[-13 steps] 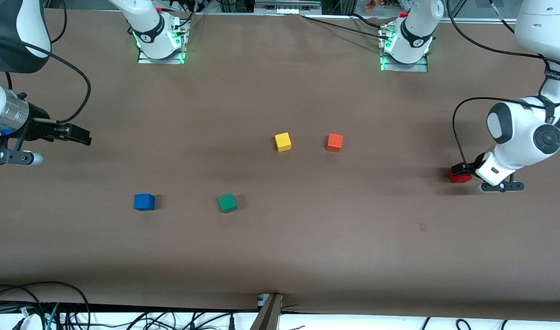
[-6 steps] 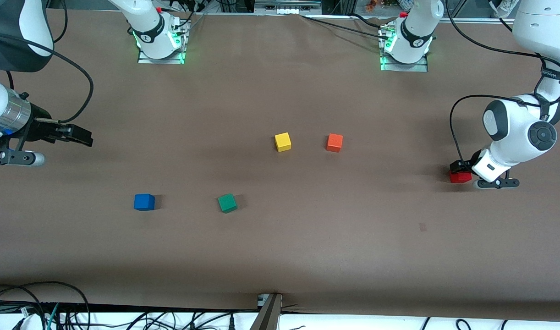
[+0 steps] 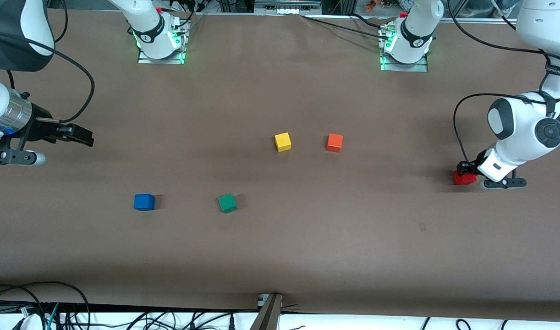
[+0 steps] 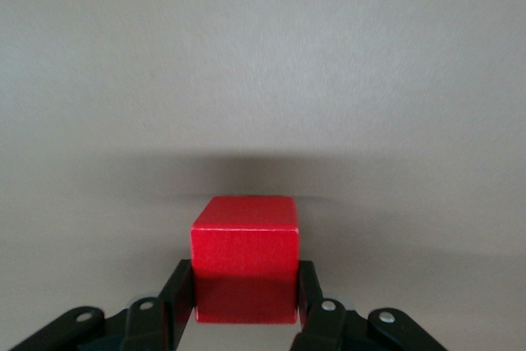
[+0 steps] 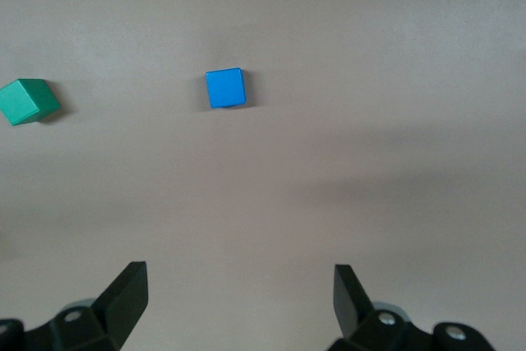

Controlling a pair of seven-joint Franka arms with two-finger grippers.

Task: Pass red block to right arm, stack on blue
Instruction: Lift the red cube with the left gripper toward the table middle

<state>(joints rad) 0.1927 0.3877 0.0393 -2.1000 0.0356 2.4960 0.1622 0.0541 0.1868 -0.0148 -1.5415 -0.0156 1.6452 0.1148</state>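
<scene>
Brown paper-covered table (image 3: 280,256); waiting right gripper (image 3: 74,134), fingers spread, above its own end; left gripper (image 3: 465,169), clamped on small bright red cube (image 3: 463,178), newly shifted toward left arm's end, apparently lifting; small blue cube (image 3: 144,202) unstacked

Both arms are clad in glossy white shells with dark grey joint caps. Black cables are looped along them. A silver ring is fitted at the right arm's (image 3: 5,114) wrist. Green light is given off at both bases.
</scene>
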